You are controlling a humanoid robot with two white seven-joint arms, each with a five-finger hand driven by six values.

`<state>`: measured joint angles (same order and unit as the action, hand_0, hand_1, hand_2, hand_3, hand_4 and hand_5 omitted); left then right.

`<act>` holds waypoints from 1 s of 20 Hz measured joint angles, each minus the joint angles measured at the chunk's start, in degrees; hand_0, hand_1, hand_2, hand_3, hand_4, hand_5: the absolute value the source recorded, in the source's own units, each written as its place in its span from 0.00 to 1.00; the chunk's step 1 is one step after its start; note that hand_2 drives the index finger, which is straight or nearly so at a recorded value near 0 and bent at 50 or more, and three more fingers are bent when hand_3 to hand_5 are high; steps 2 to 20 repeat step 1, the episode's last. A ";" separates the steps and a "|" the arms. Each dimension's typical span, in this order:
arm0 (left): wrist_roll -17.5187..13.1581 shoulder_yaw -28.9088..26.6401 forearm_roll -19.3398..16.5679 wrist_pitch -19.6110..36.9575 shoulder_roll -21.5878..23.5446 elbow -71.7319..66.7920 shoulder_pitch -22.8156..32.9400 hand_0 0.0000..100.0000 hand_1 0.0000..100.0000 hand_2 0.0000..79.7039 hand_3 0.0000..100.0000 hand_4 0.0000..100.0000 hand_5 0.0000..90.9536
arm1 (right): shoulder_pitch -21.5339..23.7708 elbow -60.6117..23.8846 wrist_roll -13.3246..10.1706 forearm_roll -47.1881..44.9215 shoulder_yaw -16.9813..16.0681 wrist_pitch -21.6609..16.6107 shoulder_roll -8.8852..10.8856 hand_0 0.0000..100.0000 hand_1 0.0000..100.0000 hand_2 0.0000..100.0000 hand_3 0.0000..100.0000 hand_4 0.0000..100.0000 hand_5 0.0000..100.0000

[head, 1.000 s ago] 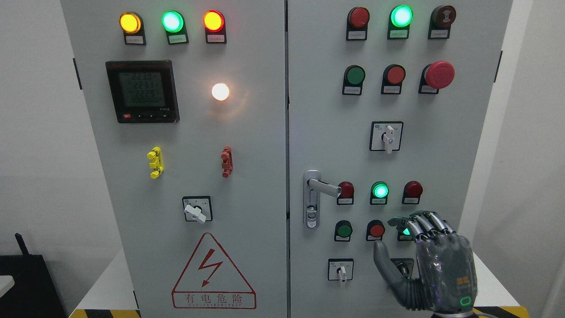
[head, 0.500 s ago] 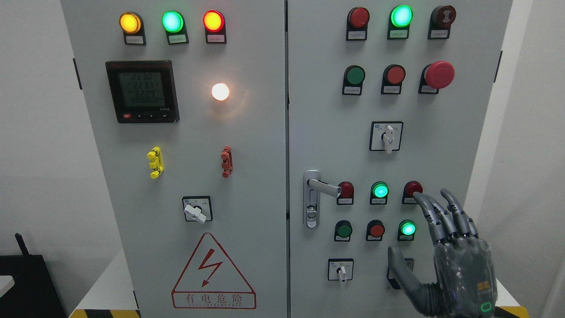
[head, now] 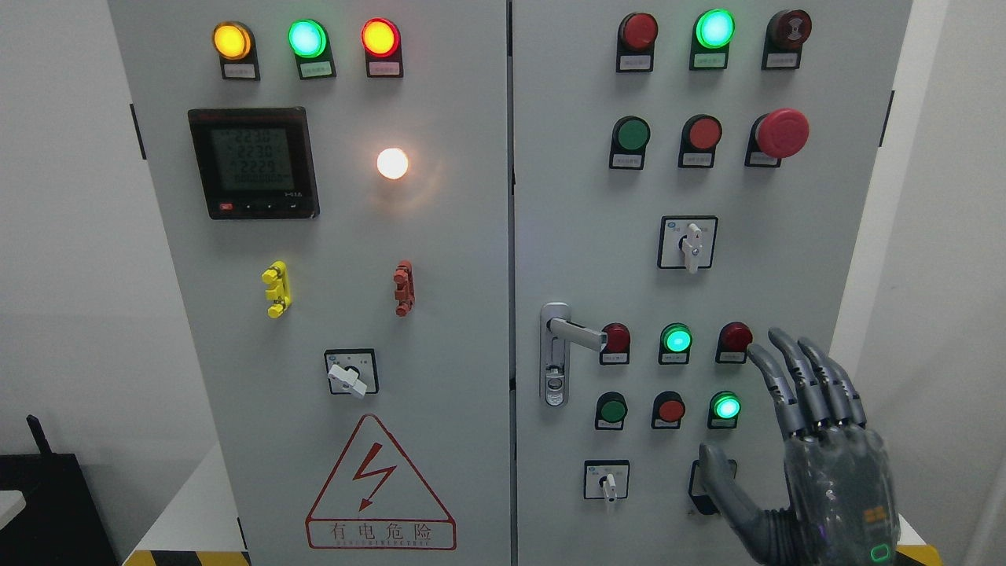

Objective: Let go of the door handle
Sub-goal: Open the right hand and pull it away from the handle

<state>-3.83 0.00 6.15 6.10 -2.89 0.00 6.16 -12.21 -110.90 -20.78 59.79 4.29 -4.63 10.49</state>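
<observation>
The silver door handle [head: 567,338] sits on the left edge of the right cabinet door [head: 581,196], its lever pointing right and nothing touching it. My right hand [head: 786,424] is up at the lower right, well to the right of the handle, open with fingers [head: 809,377] extended and thumb spread toward the panel. It holds nothing. The hand partly covers a selector switch [head: 695,487] at the bottom of the door. My left arm is out of view.
The right door carries rows of red and green buttons, a lit green lamp [head: 726,407] beside my fingers, a red emergency stop [head: 782,132] and a rotary switch [head: 689,244]. The left door has a meter [head: 253,163] and a warning triangle [head: 380,483].
My right hand uncurled its fingers and moved right, away from the buttons, uncovering the lit green lamp. The handle has not moved.
</observation>
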 measured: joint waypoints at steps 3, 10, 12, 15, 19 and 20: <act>0.00 0.00 0.00 0.00 0.00 0.00 0.00 0.12 0.39 0.00 0.00 0.00 0.00 | 0.03 -0.09 0.04 -0.02 -0.06 0.00 0.01 0.40 0.13 0.00 0.00 0.00 0.00; 0.00 0.00 0.00 0.00 0.00 0.00 0.00 0.12 0.39 0.00 0.00 0.00 0.00 | 0.03 -0.09 0.04 -0.02 -0.06 0.00 0.01 0.40 0.13 0.00 0.00 0.00 0.00; 0.00 0.00 0.00 0.00 0.00 0.00 0.00 0.12 0.39 0.00 0.00 0.00 0.00 | 0.03 -0.09 0.04 -0.02 -0.06 0.00 0.01 0.40 0.13 0.00 0.00 0.00 0.00; 0.00 0.00 0.00 0.00 0.00 0.00 0.00 0.12 0.39 0.00 0.00 0.00 0.00 | 0.03 -0.09 0.04 -0.02 -0.06 0.00 0.01 0.40 0.13 0.00 0.00 0.00 0.00; 0.00 0.00 0.00 0.00 0.00 0.00 0.00 0.12 0.39 0.00 0.00 0.00 0.00 | 0.03 -0.09 0.04 -0.02 -0.06 0.00 0.01 0.40 0.13 0.00 0.00 0.00 0.00; 0.00 0.00 0.00 0.00 0.00 0.00 0.00 0.12 0.39 0.00 0.00 0.00 0.00 | 0.03 -0.09 0.04 -0.02 -0.06 0.00 0.01 0.40 0.13 0.00 0.00 0.00 0.00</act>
